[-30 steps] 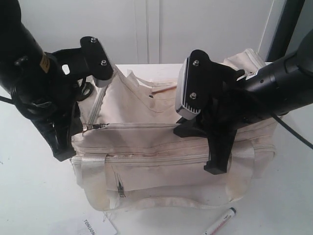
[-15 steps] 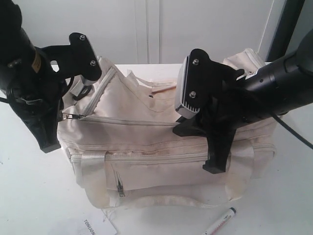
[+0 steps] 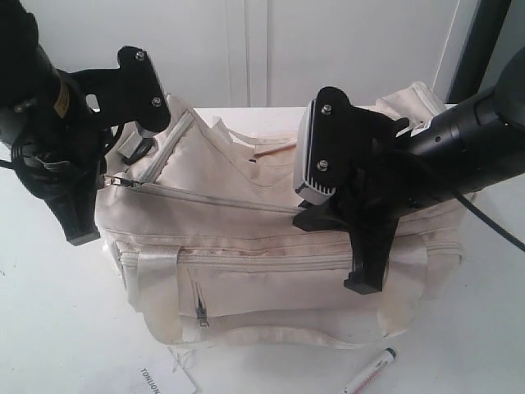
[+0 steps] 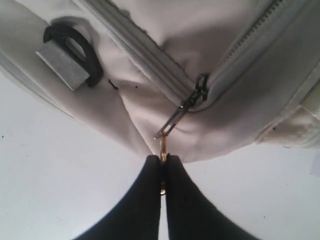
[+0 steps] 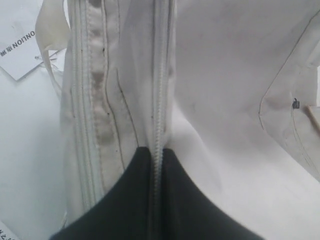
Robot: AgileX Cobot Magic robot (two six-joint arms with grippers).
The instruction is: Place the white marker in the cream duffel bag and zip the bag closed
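Note:
The cream duffel bag (image 3: 271, 246) stands on the white table. The white marker (image 3: 369, 373) lies on the table in front of the bag's right end, outside it. My left gripper (image 3: 97, 187) is at the bag's left end, shut on the gold keyring (image 4: 163, 147) of the zip pull (image 4: 197, 95); the top zip runs taut from there. My right gripper (image 3: 328, 217) sits over the bag's top right, shut on the zip seam (image 5: 159, 115), which runs between its fingers. In the wrist views the left gripper (image 4: 163, 159) and right gripper (image 5: 156, 150) show no gap.
A white paper tag (image 3: 160, 379) with black letters lies on the table in front of the bag's left end, and shows again as the tag (image 5: 20, 40). A black strap ring (image 4: 75, 50) hangs at the bag's left end. A dark post (image 3: 480, 41) stands back right.
My left gripper has moved left and slightly up with the keyring, dragging the zip pull and the bag's left end with it. The right gripper and the marker have stayed put.

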